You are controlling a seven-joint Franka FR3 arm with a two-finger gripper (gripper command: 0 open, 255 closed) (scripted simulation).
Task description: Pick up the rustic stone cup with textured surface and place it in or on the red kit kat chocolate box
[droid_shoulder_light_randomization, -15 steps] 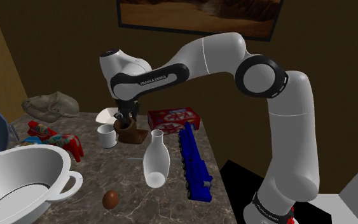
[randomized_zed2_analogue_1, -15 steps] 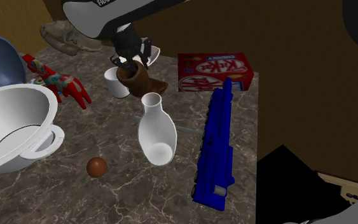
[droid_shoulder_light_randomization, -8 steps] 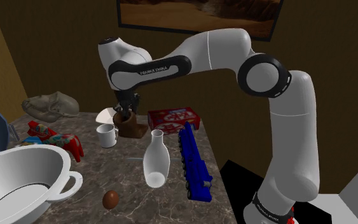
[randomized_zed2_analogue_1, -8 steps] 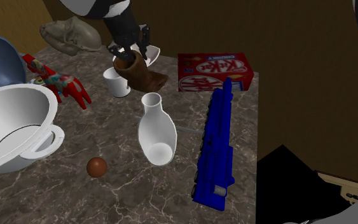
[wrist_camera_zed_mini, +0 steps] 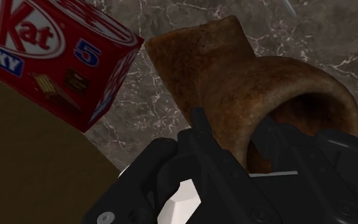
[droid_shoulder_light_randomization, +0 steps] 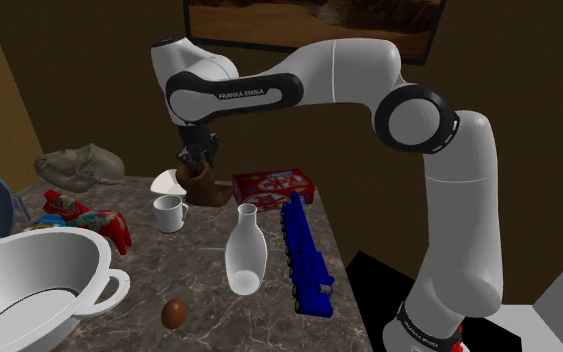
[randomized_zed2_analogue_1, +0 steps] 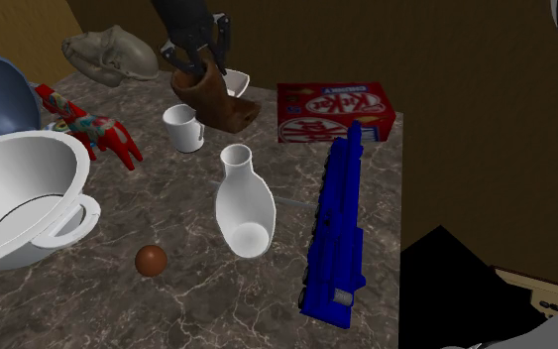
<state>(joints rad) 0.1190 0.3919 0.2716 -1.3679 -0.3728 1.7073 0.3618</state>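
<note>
pincer (droid_shoulder_light_randomization: pixel 196 166) grips brown cup (droid_shoulder_light_randomization: pixel 207 190) | red Kit Kat box (droid_shoulder_light_randomization: pixel 274 185) near | white mug (droid_shoulder_light_randomization: pixel 170 213) beside

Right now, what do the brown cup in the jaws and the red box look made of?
Cup: stone or unglazed clay, can't tell which. The surface is rough, mottled brown and matte, with no shine.
Box: likely printed cardboard. It has flat smooth faces, sharp edges and Kit Kat print.

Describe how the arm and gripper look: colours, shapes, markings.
The arm is white with smooth rounded links and dark joints, the elbow joint a black ring around a white cap. A black band on the forearm bears white Franka Emika lettering. The gripper is all black, with two blocky fingers.
</note>
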